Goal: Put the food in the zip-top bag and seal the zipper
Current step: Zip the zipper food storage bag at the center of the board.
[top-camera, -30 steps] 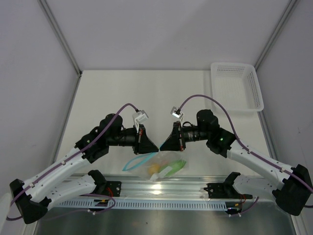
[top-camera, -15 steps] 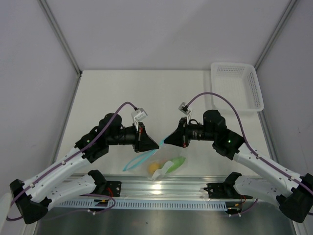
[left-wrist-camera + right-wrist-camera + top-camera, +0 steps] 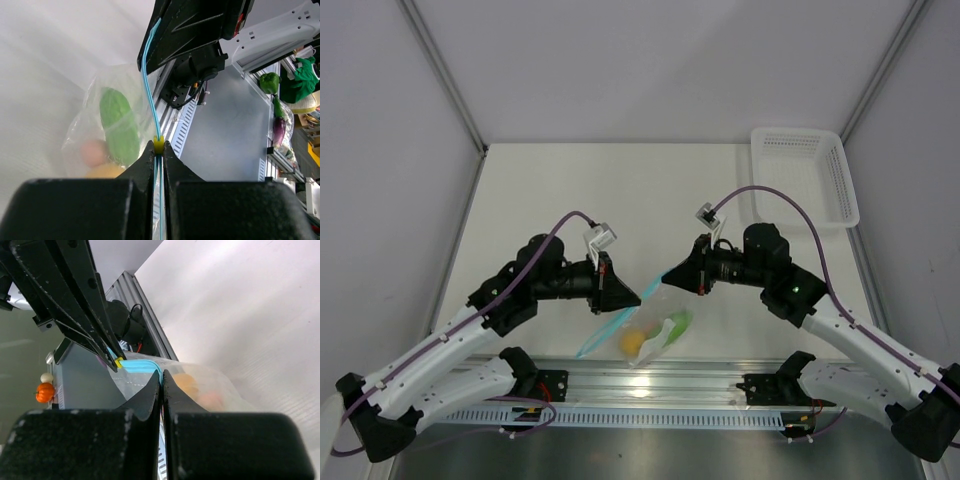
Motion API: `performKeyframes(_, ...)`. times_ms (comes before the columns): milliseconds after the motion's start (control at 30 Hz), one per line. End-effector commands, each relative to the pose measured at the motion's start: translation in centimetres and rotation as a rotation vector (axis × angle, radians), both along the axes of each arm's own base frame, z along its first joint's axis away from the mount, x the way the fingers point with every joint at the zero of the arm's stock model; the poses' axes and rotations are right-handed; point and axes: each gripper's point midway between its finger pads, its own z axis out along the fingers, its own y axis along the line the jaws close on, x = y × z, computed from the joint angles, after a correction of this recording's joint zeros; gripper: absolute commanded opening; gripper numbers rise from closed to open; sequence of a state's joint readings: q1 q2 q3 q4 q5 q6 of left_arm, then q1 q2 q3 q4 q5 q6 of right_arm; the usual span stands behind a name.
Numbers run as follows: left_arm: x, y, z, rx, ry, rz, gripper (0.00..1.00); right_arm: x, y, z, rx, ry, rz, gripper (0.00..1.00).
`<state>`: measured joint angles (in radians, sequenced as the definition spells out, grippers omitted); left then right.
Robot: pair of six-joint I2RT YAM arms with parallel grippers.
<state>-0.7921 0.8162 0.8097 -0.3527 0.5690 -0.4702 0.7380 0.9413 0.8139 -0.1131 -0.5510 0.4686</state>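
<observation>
The zip-top bag (image 3: 658,328) hangs between my two grippers above the table's near edge. Its teal zipper (image 3: 610,326) runs down to the left. The orange-yellow food (image 3: 635,342) and the green food (image 3: 678,321) are inside. My left gripper (image 3: 638,296) is shut on the zipper (image 3: 150,85), with a yellow slider (image 3: 158,145) right at its tips; the green piece (image 3: 119,125) and the orange piece (image 3: 104,171) show through the plastic. My right gripper (image 3: 665,281) is shut on the zipper's end (image 3: 145,365), with the orange piece (image 3: 187,383) just beyond.
A white lattice basket (image 3: 805,176) stands at the table's far right. The aluminium rail (image 3: 650,385) with both arm bases runs along the near edge, right below the hanging bag. The two grippers' tips are only a few centimetres apart.
My right gripper has drawn back to the right and up, lifting the bag's mouth. The teal strip's open loop has narrowed. My left gripper has barely moved.
</observation>
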Motion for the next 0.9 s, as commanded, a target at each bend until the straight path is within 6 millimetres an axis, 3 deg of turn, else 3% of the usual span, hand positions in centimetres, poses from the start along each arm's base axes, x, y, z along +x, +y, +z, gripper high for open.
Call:
performKeyframes(0, -0.9, 1.1, -0.3, 0.013, -0.003, -0.001, 0.01, 2.3, -1.1, 1.4, 0.003, -0.077, -0.116, 0.00)
performKeyframes(333, -1.4, 2.8, -1.7, 0.039, 0.013, 0.055, 0.01, 3.4, -1.9, 1.3, -0.003, -0.080, -0.172, 0.00)
performKeyframes(733, -2.6, 4.6, -2.0, 0.041, 0.016, 0.092, 0.01, 4.0, -2.0, 1.5, 0.004, -0.085, -0.190, 0.00)
performKeyframes(867, -3.0, 4.8, -2.0, 0.034, 0.014, 0.086, 0.01, 2.6, -1.1, 1.9, 0.032, -0.088, -0.080, 0.00)
